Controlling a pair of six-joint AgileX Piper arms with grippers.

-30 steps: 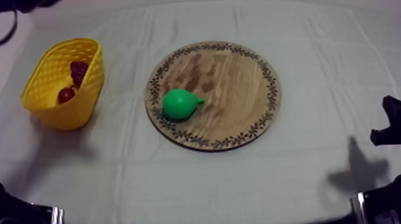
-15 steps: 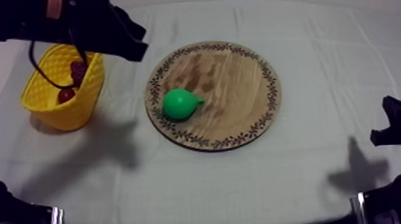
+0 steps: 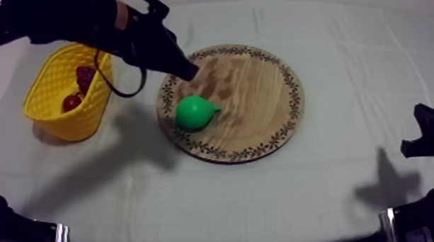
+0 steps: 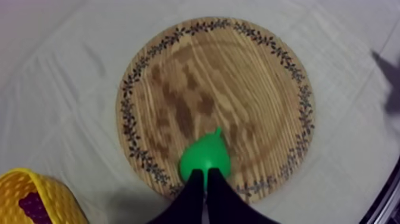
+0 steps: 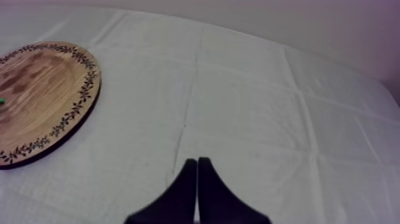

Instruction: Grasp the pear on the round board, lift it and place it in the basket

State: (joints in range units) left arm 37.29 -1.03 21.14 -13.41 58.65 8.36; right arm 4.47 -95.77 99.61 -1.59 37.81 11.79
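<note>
Top view: left gripper is hovering at the wooden board rim nearest the yellow basket. The pear is lying on the board nr that rim.

L wrist view: fingers are lying together, empty — pear just past the tips.

R wrist view: right gripper is sitting closed, empty, over cloth.

Pear's prob. light, stiff, slick — I'd be pinching the fat belly, not the neck.

Pear sits alone on the wooden board, open from above and from every side. Left gripper hangs over the board's rim on the yellow basket side. Basket mouth is open, with a small red fruit and a purple one inside. Open cloth right of the board.
</note>
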